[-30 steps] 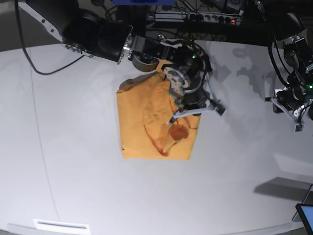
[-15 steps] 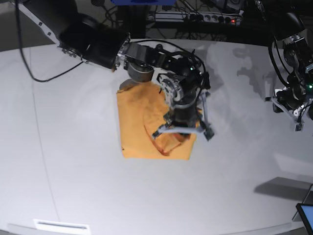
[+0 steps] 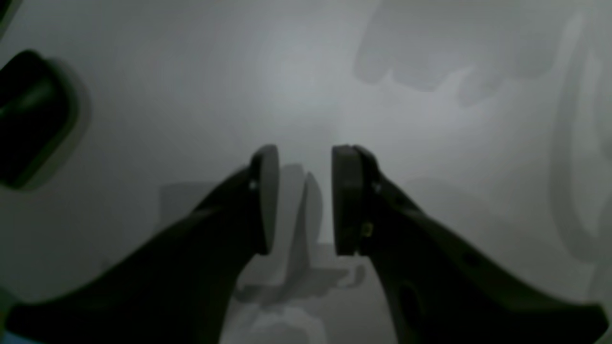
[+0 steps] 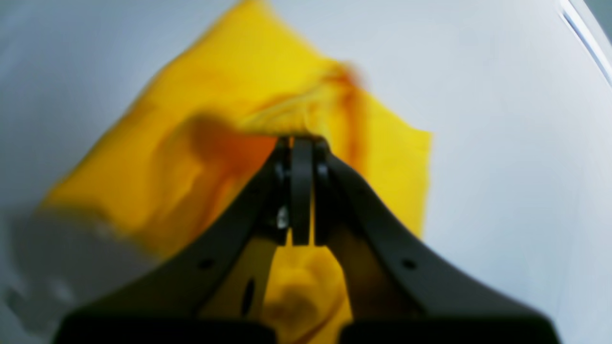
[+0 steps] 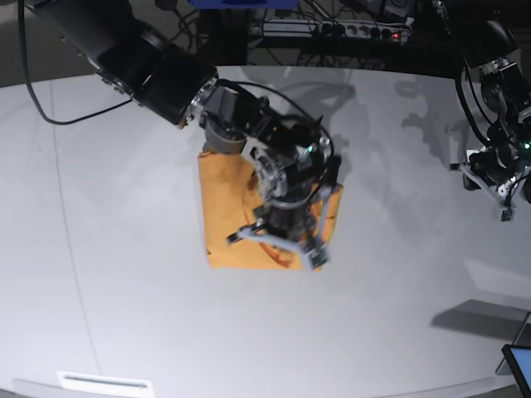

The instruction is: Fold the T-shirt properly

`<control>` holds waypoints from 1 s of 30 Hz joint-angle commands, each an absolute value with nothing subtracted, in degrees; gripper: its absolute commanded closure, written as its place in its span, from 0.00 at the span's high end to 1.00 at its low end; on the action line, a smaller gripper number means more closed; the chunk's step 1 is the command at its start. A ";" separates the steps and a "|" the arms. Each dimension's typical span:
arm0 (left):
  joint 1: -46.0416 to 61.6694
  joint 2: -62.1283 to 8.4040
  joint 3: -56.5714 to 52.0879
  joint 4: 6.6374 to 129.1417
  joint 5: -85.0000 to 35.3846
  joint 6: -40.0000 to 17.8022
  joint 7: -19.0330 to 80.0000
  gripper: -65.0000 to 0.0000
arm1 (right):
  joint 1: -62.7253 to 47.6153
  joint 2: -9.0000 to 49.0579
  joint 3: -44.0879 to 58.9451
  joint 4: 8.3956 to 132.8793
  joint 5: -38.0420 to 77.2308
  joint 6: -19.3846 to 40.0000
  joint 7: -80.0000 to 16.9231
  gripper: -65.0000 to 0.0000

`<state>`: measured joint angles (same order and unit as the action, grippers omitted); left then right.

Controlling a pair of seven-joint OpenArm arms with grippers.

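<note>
Right gripper [image 4: 302, 143] pressed together, pinching raised fold of orange-yellow T-shirt [image 5: 220, 207]; left gripper [image 3: 304, 191] spread, empty, well apart from T-shirt.

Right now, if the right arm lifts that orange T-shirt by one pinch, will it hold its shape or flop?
Probably flop: the T-shirt lies flat with soft creases on the table. It looks thin, so likely light. Lifted by the right gripper, folded layers may slide open.

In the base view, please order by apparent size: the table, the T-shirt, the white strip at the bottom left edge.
1. table
2. T-shirt, partly hidden behind the right arm
3. white strip
</note>
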<state>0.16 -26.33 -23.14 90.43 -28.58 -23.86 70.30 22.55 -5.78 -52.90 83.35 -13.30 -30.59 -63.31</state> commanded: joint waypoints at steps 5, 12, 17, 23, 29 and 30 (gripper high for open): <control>-0.48 -27.82 -23.52 91.21 -28.62 -23.60 69.41 0.28 | 24.48 -6.64 -50.77 81.89 -13.85 -31.16 -62.55 0.00; -0.48 -27.82 -23.52 91.21 -28.62 -23.60 69.41 0.28 | 24.48 -6.64 -51.03 78.64 -13.76 -31.16 -62.29 0.00; -0.48 -27.82 -23.52 91.21 -28.62 -23.60 69.41 0.28 | 24.48 -6.90 -51.12 78.81 -13.49 -31.16 -62.20 0.00; -0.66 -27.74 -23.52 91.21 -28.62 -23.60 69.41 0.28 | 24.48 -7.08 -56.48 78.90 -13.41 -30.99 -60.35 0.00; -0.57 -27.74 -23.52 91.21 -28.62 -23.60 69.41 0.28 | 24.40 -7.16 -60.97 78.90 -13.41 -27.21 -57.98 0.00; -0.57 -27.74 -23.52 91.12 -28.62 -23.60 69.41 0.28 | 24.40 -7.16 -61.32 78.99 -13.41 -27.03 -57.98 0.00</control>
<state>0.14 -26.33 -23.14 90.43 -28.51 -23.88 70.32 22.98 -6.35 -61.56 77.73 -12.34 -26.87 -59.29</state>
